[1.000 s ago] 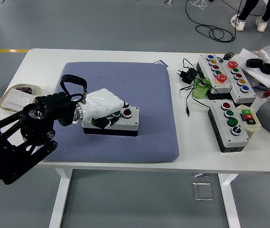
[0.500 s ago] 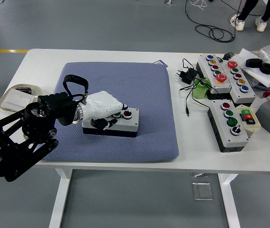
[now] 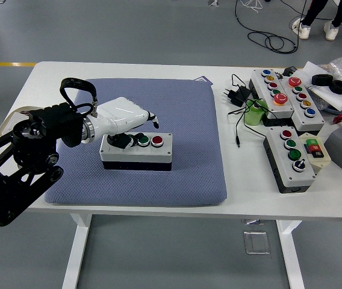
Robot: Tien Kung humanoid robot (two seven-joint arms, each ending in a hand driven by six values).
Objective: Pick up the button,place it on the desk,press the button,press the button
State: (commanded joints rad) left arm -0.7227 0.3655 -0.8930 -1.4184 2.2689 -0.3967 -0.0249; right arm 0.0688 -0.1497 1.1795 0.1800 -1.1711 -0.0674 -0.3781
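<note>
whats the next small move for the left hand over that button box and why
Probably lift away from the button box. The button box sits flat on the blue mat, its green button and red button uncovered, and the left hand hovers over the box's left end without gripping it, so moving clear looks like what remains.

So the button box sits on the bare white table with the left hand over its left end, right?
Not quite. In the head view the button box sits on the blue-grey mat, not the bare white table. The left hand is over its left end.
</note>
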